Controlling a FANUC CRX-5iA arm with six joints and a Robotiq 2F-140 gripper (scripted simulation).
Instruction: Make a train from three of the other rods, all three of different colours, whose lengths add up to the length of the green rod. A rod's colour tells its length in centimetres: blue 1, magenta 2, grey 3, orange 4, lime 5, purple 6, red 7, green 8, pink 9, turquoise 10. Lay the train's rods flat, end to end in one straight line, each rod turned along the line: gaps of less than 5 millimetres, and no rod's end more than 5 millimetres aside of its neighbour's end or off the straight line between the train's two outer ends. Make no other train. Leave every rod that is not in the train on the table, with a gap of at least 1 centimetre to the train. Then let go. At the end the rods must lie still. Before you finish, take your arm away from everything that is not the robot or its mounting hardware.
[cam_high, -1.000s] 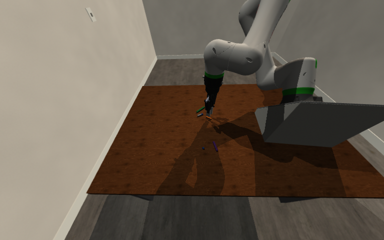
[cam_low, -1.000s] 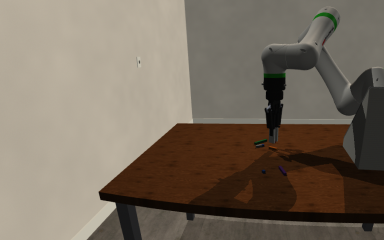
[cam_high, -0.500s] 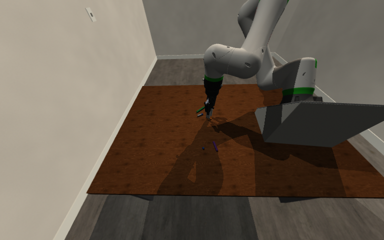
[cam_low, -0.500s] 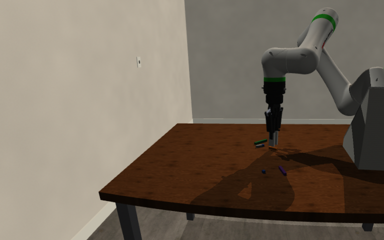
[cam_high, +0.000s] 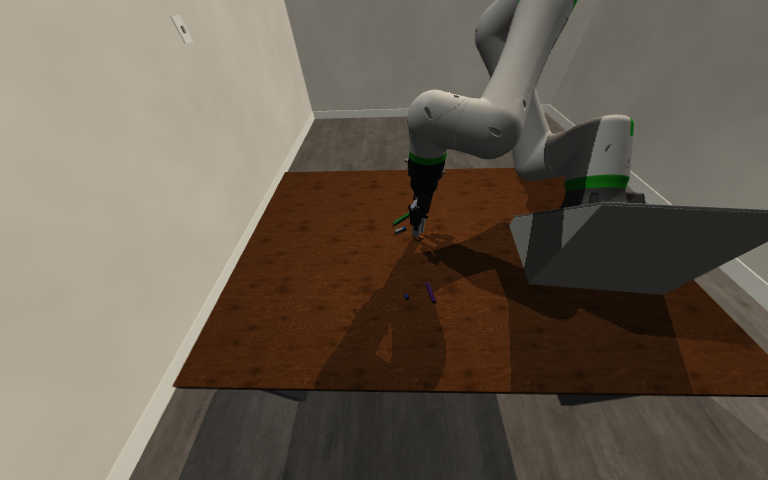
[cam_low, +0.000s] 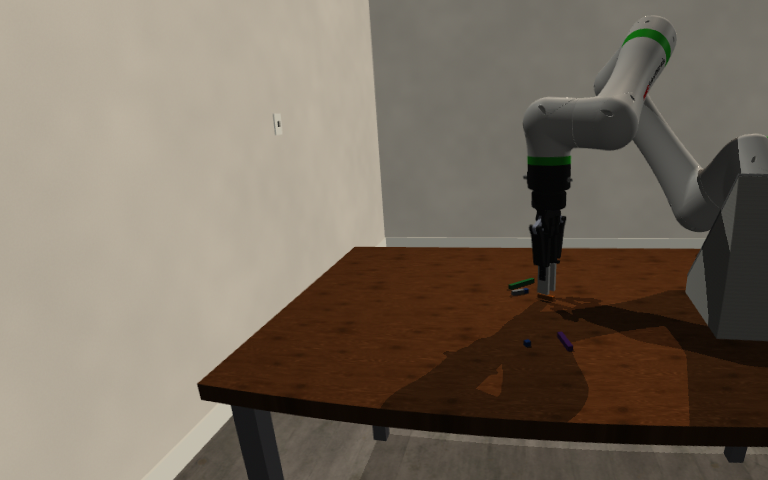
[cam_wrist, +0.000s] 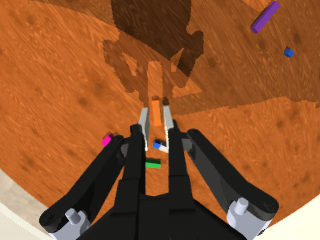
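My gripper (cam_high: 417, 232) points straight down at the table, fingers narrowly open. In the wrist view the fingertips stand on either side of the near end of the orange rod (cam_wrist: 156, 108) (cam_low: 545, 297), which lies flat on the table; a small gap shows beside it. The green rod (cam_high: 401, 218) lies just left of the gripper, with a short grey rod (cam_high: 400, 229) beside it that has a blue piece at its end. A magenta rod (cam_wrist: 107, 139) shows only in the wrist view. A purple rod (cam_high: 431, 292) and a blue rod (cam_high: 406, 296) lie apart, nearer the front.
The robot's grey base block (cam_high: 634, 243) stands at the table's right side and the arm casts a wide shadow over the middle. A wall runs along the table's left edge.
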